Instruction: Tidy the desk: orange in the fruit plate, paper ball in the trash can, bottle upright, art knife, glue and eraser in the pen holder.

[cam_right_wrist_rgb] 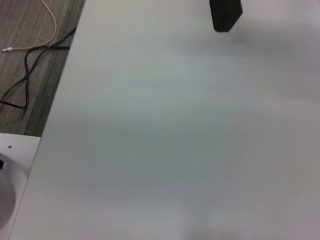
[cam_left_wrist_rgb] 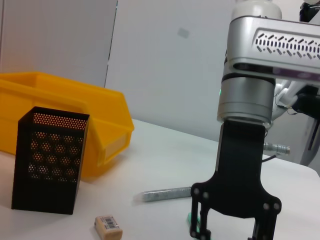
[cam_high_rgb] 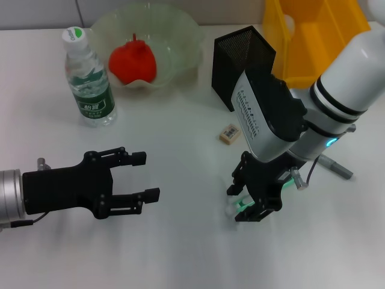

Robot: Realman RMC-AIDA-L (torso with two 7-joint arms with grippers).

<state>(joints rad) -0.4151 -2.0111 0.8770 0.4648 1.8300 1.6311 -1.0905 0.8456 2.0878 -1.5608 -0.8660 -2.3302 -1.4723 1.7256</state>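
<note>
My right gripper (cam_high_rgb: 249, 200) stands open, fingertips down at the table, straddling a small white and green glue stick (cam_high_rgb: 232, 208). The same gripper (cam_left_wrist_rgb: 231, 226) shows in the left wrist view. A beige eraser (cam_high_rgb: 230, 133) lies in front of the black mesh pen holder (cam_high_rgb: 240, 54). The grey art knife (cam_high_rgb: 334, 166) lies to the right of that arm. The bottle (cam_high_rgb: 89, 78) stands upright. A red-orange orange (cam_high_rgb: 133, 63) sits in the glass fruit plate (cam_high_rgb: 180, 30). My left gripper (cam_high_rgb: 137, 178) hovers open and empty at front left. The paper ball is in the yellow trash can.
The yellow trash can (cam_high_rgb: 313, 30) stands at the back right behind the pen holder. In the right wrist view the table's edge (cam_right_wrist_rgb: 55, 100) borders a floor with a cable (cam_right_wrist_rgb: 30, 47).
</note>
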